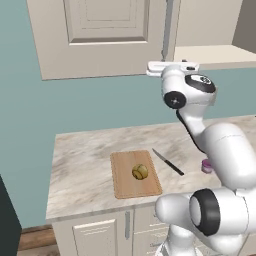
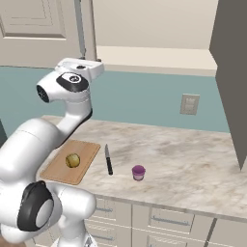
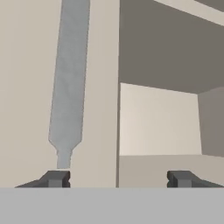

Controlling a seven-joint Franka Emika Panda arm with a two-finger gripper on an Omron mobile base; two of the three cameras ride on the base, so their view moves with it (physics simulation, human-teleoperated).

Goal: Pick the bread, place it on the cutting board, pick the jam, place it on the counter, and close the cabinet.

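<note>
The bread [image 1: 140, 171] [image 2: 73, 160] lies on the cutting board [image 1: 125, 182] [image 2: 58, 171] at the left of the counter [image 1: 85, 165] [image 2: 193, 164]. The jam [image 2: 138, 172] [image 1: 206, 166] stands upright on the counter right of the board, half hidden by my arm in the left base view. My gripper [image 3: 118, 179] is open and holds nothing. It is raised to the cabinet, with its fingertips [image 3: 54, 178] either side of the left door's inner edge, near that door's bar handle [image 3: 68, 87]. The cabinet's right door [image 2: 231, 72] stands swung open, showing the cream shelf [image 2: 159, 55] [image 1: 215, 52].
A black-handled knife [image 1: 167, 161] [image 2: 108, 159] lies on the counter between board and jam. A wall outlet [image 2: 189, 103] sits under the cabinet. The cabinet's left door [image 1: 100, 35] faces forward, flat. Cream drawer fronts [image 2: 169, 219] run below the counter.
</note>
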